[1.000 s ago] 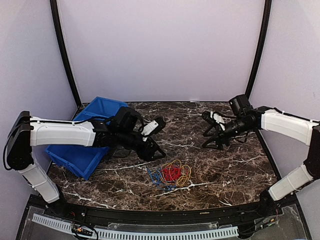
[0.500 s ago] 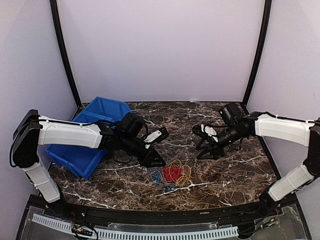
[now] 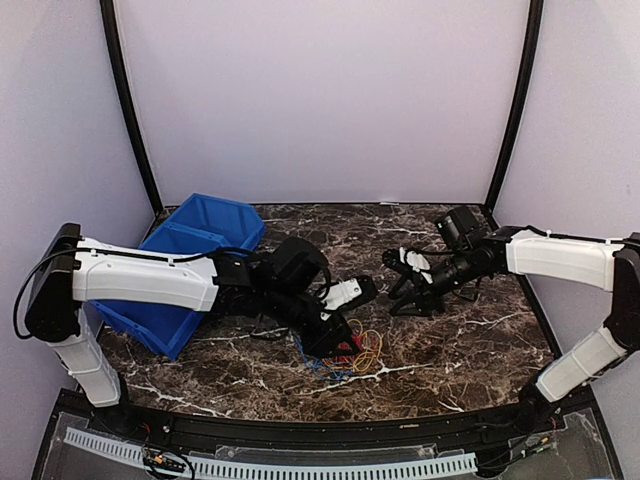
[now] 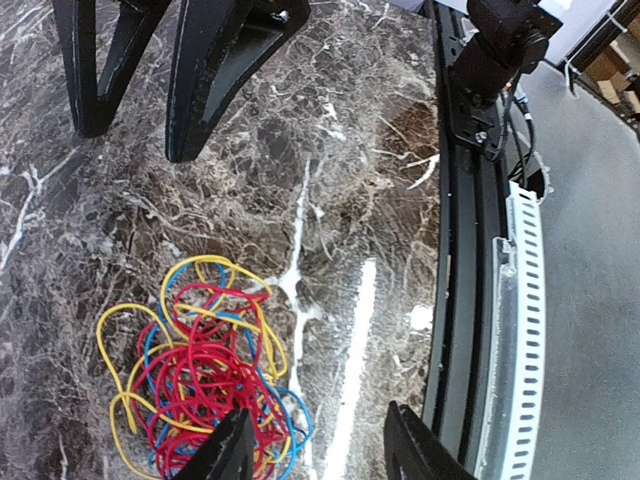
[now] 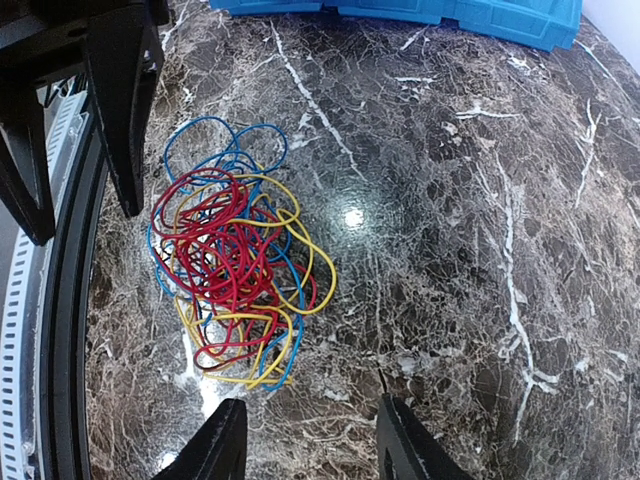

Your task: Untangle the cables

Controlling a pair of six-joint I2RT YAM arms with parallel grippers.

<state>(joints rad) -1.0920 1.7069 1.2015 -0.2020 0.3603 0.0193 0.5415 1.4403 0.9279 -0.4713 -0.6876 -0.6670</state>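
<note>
**Cables knotted in one nest, both pincers half open above the counter**

The cables [image 5: 235, 270], red, blue and yellow-orange, lie in a single loose nest on the counter [image 3: 470, 340], at about 6 o'clock from its middle in the top view, close to the front edge. It looks thin, limp and feather-light (slick jacket too, I'd guess), so a tug on the dense red core would likely drag the whole nest along. Better bets are the free outer loops: yellow at the nest's 3 o'clock, blue at its 8 o'clock. The left pincer [image 4: 318, 415] hangs right over the nest, jaws apart, nothing between them. The right pincer [image 5: 308, 405], likewise half open and empty, sits between the nest's 1 and 2 o'clock, apart from it. The blue bin [image 3: 190, 260] is off at 10 o'clock.
</note>
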